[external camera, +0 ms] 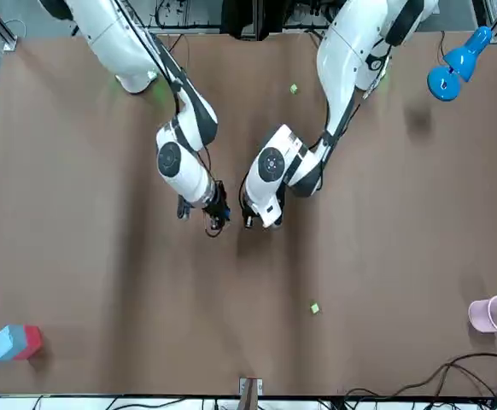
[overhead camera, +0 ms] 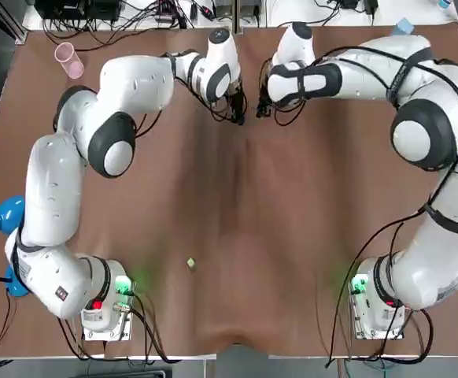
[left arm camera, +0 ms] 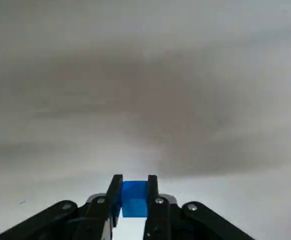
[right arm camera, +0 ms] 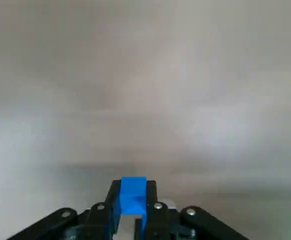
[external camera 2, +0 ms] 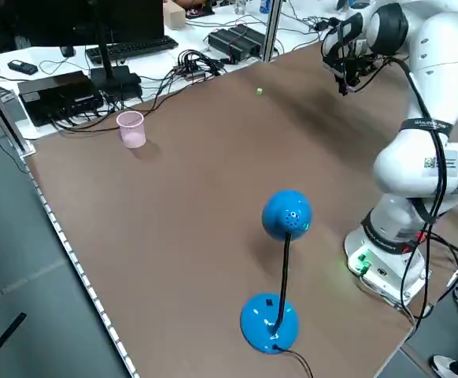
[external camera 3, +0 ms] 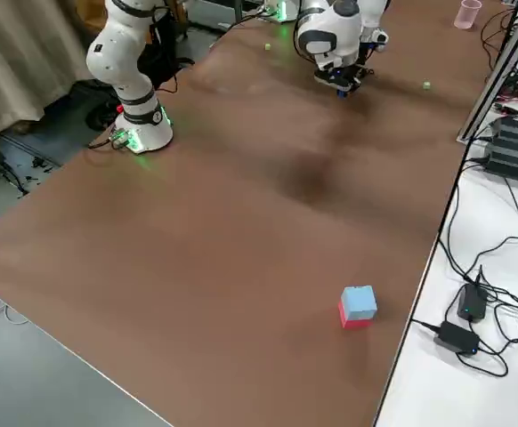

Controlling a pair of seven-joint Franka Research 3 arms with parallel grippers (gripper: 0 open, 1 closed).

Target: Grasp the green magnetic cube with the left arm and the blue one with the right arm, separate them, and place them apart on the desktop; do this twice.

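Bright, even light falls from above on the brown tabletop [overhead camera: 229, 260]. Soft dark shadows lie under the arms, the widest in the middle of the top view. A green light [overhead camera: 123, 285] at 7 o'clock and another green light [overhead camera: 360, 282] at 5 o'clock glow on it. In the wrist views the tabletop looks pale. The blue cube [left arm camera: 134, 199] in the left pincer [left arm camera: 134, 180] and the other blue cube [right arm camera: 133, 195] in the right pincer [right arm camera: 133, 183] shine.

pink plastic cup [overhead camera: 68, 60] well left of the left gripper [overhead camera: 238, 116]; blue desk lamp [external camera 2: 286, 214] farther left; blue-and-red block [external camera: 14, 342] well right of the right gripper [external camera: 217, 224].
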